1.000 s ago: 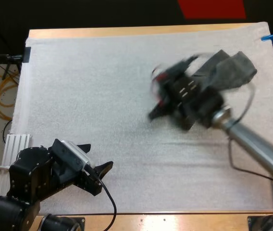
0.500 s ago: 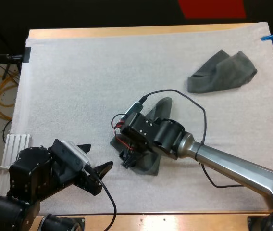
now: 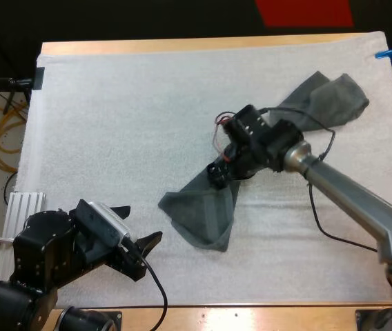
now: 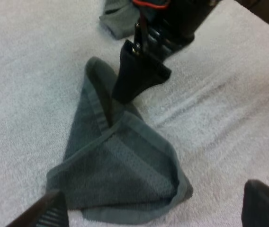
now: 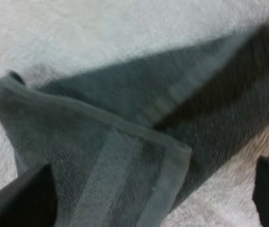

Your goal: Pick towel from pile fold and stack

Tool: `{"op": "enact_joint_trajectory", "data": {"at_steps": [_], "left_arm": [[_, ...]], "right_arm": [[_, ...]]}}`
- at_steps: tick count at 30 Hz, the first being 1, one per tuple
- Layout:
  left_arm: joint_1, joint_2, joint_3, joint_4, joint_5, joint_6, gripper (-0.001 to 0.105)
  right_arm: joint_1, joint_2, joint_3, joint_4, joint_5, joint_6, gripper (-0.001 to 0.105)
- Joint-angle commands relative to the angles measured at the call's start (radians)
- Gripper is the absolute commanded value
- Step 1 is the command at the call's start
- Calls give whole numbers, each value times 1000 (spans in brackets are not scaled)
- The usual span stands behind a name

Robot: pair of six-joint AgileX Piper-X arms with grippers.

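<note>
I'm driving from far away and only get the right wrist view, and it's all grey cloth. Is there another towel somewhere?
Observer: Yes. A second, crumpled towel lies at the far right of the mat, beyond the right gripper.
Operator: Where's my other gripper?
Observer: The left gripper sits open at the mat's near left, apart from the towel you see.
Operator: What shape is my towel?
Observer: A rough triangle, with one narrow corner reaching under the right gripper.
</note>
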Motion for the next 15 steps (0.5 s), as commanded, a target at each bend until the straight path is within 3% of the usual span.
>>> {"op": "enact_joint_trajectory", "data": {"at_steps": [1, 8, 15], "left_arm": [[-5, -3, 1, -10, 4, 2, 72], [-5, -3, 1, -10, 4, 4, 72], [-5, -3, 1, -8, 4, 4, 72]], "right_arm": [[-6, 13, -7, 16, -60, 6, 73], [-14, 121, -7, 21, -82, 5, 50], [-14, 186, -7, 18, -81, 1, 49]]}}
